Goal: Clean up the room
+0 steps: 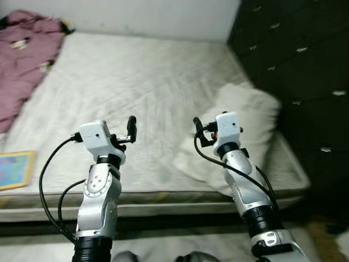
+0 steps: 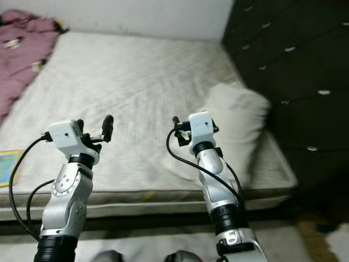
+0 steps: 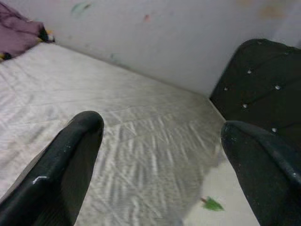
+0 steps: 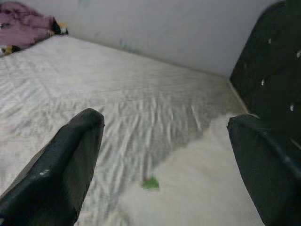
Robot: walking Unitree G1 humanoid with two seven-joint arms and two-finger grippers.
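Observation:
A bare off-white mattress [image 1: 136,82] lies before me. A white pillow [image 1: 240,125] rests on its right side by the headboard, with a small green mark [image 4: 150,183] on it. A crumpled maroon blanket [image 1: 22,60] is heaped at the far left corner. A colourful flat book [image 1: 16,169] lies at the near left edge. My left gripper [image 1: 126,134] is raised over the near edge, open and holding nothing. My right gripper [image 1: 200,132] is raised beside the pillow's near end, open too.
A black tufted headboard [image 1: 294,54] runs along the bed's right side. A white wall [image 1: 136,16] closes the far side. Pale floor shows below the bed's near edge [image 1: 163,199].

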